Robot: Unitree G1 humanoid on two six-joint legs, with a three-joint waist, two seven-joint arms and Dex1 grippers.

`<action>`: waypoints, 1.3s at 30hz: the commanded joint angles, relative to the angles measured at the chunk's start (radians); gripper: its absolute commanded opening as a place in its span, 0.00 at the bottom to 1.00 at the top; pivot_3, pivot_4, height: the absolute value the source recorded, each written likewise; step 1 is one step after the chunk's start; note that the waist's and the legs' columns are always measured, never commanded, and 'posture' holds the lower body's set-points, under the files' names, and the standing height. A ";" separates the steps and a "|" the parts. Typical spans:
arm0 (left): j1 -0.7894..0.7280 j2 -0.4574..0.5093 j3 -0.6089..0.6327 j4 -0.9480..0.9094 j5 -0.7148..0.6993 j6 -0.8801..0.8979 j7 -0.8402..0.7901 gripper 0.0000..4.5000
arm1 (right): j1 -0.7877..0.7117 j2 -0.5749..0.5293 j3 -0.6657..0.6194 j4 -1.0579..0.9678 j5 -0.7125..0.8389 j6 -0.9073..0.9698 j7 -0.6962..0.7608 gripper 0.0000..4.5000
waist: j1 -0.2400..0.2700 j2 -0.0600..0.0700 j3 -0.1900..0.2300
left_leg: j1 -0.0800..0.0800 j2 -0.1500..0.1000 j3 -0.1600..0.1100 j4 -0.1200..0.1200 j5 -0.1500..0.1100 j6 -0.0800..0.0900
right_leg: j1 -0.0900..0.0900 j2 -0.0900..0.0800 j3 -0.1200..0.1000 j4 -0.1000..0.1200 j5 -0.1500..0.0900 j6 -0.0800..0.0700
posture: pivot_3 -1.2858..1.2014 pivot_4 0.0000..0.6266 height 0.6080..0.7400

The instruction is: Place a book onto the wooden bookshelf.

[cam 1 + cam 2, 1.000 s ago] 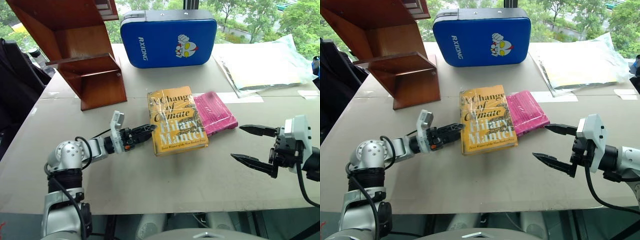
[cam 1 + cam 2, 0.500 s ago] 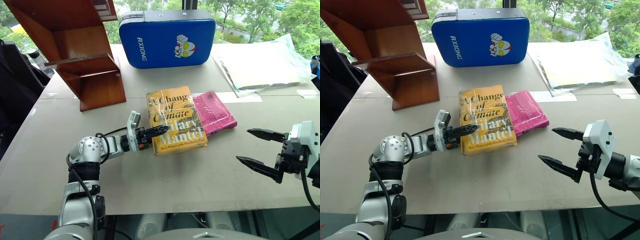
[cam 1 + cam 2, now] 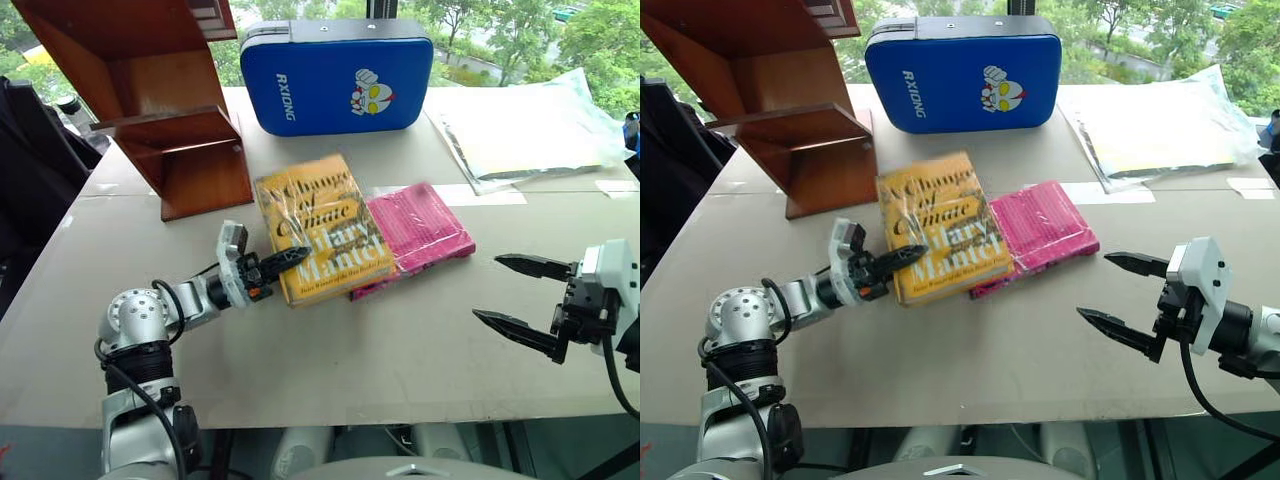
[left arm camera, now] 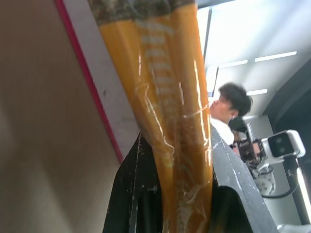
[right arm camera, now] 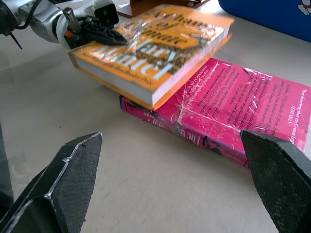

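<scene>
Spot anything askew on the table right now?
Yes: the yellow book sits crooked and tilted, left gripper shut on its near corner, far side propped on the pink book. Nothing spilled or damaged.

In your left wrist view, the book [image 4: 170, 121] runs edge-on through the frame, its yellow-orange edge under creased clear wrap. The left gripper [image 4: 187, 204] has its black jaws clamped on it, one on each side. A pink book edge [image 4: 87, 80] lies along the desk [image 4: 39, 121]. A person [image 4: 228, 107] and the right gripper [image 4: 265, 150] appear behind.
</scene>
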 commanded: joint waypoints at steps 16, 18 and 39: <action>-0.535 0.607 -0.582 -0.297 1.231 -1.293 0.007 0.07 | -0.563 0.159 0.150 0.265 0.213 -0.015 -0.143 1.00 | -0.025 -0.002 0.003 | 0.001 0.000 0.010 -0.006 0.001 -0.002 | -0.003 0.005 0.005 -0.005 0.001 0.000 | 0.52 0.24 1.00; -0.527 0.672 -0.583 -0.270 1.314 -1.293 0.007 0.07 | -0.619 0.183 0.147 0.296 0.239 -0.012 -0.157 1.00 | -0.025 -0.002 0.003 | -0.001 0.000 0.008 -0.007 0.001 -0.001 | -0.004 0.005 0.003 -0.005 0.000 0.000 | 0.52 0.24 1.00; -0.205 0.868 -0.419 -0.131 1.567 -1.131 0.014 0.07 | -0.744 0.259 0.216 0.372 0.250 -0.004 -0.163 1.00 | -0.030 -0.002 0.006 | -0.002 0.000 0.006 -0.004 0.000 0.001 | -0.007 0.006 0.000 0.004 -0.001 0.002 | 0.52 0.24 1.00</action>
